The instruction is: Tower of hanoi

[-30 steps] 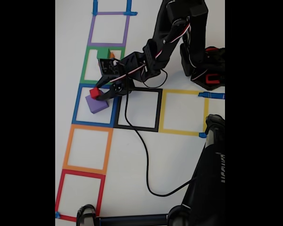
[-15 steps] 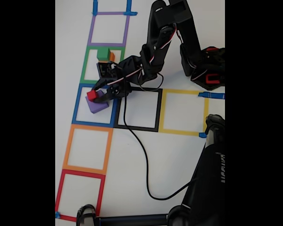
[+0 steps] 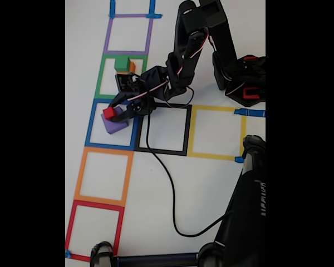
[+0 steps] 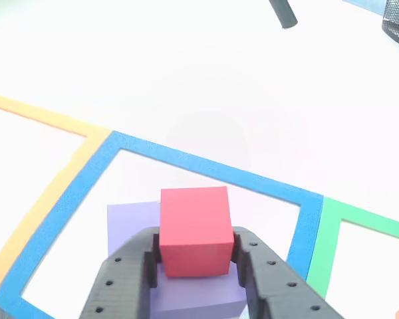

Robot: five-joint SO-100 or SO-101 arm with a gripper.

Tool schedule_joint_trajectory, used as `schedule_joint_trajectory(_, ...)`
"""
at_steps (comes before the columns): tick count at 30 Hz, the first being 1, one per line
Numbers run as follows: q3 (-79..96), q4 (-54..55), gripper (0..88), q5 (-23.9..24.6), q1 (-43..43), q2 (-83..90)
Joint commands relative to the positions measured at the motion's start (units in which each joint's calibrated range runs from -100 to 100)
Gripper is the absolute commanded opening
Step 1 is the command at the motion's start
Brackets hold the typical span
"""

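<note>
I have the gripper (image 4: 194, 266) clamped on the red cube (image 4: 194, 229), one finger on each side of it, and I'm holding it right over the purple cube (image 4: 130, 222), which sits inside the blue tape square (image 4: 206, 166). From the other view the red cube looks to be at or just above the purple one's top face; I can't tell whether it is touching. In the fixed view the red cube (image 3: 108, 113) sits at the upper left of the purple cube (image 3: 116, 123), with the gripper (image 3: 112, 113) reaching in from the right. The green cube (image 3: 121, 63) and orange cube (image 3: 132, 67) are close together in the green tape square (image 3: 102, 78), still one square away. So I judge the puzzle is mid-way: the smallest is about to be parked on the largest, and the orange and green cubes are left to move before the full stack can be built
</note>
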State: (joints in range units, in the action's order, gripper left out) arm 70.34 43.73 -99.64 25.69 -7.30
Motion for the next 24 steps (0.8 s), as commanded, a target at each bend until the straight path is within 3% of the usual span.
schedule_joint_trajectory(1, 0.84, 2.18, 10.2, -0.36, 0.39, 0.24)
schedule_joint_trajectory(11, 1.66, 3.64, 23.2, -0.36, -0.09, -0.33)
schedule_joint_trajectory(18, 1.2, 3.47, 22.3, -0.36, -0.76, 3.63)
schedule_joint_trajectory(24, 1.66, -11.99, 15.4, -0.36, -2.68, 19.29)
